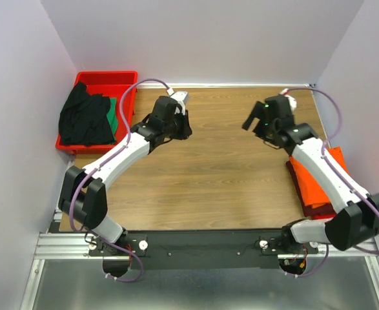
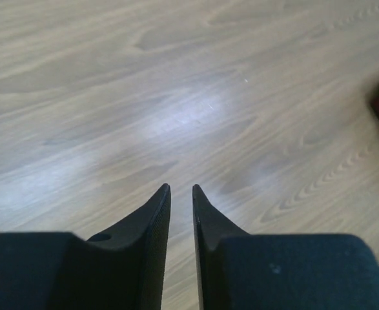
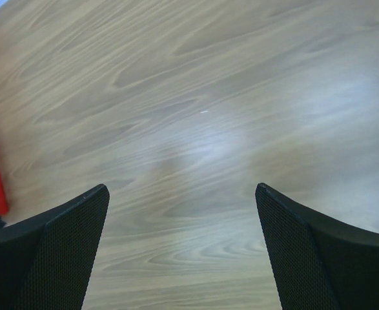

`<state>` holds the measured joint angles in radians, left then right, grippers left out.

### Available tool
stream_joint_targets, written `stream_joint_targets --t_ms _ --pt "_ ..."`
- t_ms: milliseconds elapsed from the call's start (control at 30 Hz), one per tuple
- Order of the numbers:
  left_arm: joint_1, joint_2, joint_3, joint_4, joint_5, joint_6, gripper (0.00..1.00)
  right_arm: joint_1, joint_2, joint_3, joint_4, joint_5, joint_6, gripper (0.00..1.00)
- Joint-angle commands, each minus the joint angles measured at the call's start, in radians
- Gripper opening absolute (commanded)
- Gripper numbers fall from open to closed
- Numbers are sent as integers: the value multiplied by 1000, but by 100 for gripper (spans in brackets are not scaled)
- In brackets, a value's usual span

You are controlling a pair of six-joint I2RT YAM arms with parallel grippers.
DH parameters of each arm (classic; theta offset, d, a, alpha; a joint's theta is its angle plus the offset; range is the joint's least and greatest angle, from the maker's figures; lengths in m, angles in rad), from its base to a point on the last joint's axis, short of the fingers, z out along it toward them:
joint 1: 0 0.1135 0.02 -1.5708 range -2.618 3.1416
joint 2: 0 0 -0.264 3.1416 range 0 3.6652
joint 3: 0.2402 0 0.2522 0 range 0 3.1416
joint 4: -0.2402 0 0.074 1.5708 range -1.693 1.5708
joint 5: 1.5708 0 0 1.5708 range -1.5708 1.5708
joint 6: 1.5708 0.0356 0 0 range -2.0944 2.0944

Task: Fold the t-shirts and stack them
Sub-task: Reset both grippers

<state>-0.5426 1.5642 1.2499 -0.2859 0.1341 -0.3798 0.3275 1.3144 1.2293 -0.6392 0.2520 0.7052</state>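
- The orange t-shirt (image 1: 305,184) lies folded flat at the right edge of the bench (image 1: 221,174), partly under the right arm in the overhead view.
- The maroon t-shirt (image 1: 318,210) lies beneath it, touching it. Only a dark strip shows along the left side and near end of the orange one.
- The black t-shirt (image 1: 86,119) is a loose, crumpled heap in the red tray (image 1: 108,77) at the far left corner. Part of it spills over the tray's left rim.
- The green t-shirt (image 1: 115,116) is in the same tray, mostly buried under the black one, with a patch showing on the right side.
- The left hand (image 2: 181,187) hangs over bare wood in the far left part of the bench, near the tray but apart from it. Its fingers are almost together, with a thin slit between the tips, and nothing is in that slit.
- The right hand (image 3: 183,187) hangs over bare wood in the far right part, well apart from the orange and maroon pile. It is released, fingers spread wide, and grasps nothing.
- The two hands face each other across the middle of the bench, well apart.
- The left wrist view catches the pile as a dark and orange sliver at its right edge.
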Motion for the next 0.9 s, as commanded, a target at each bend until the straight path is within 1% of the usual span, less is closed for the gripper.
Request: stream_joint_targets --t_ms 0,33,100,233,333,567,867 --pt "23 -81 -23 10 -125 19 29 108 52 -40 232 -10 -33 100" --pt "30 -88 -27 16 -157 22 29 122 74 -56 286 -25 -38 100" --pt "59 -116 -32 24 -165 28 30 123 103 -62 328 -36 -42 100" --pt "98 -156 -47 37 -195 41 32 125 135 -77 349 -16 -56 100" --pt "107 -168 -53 47 -209 47 32 125 141 -90 378 3 -92 100" --pt "121 -174 -52 53 -208 59 32 125 160 -91 395 33 -148 100" --pt "144 -179 -64 79 -171 61 32 125 164 -102 408 43 -141 100"
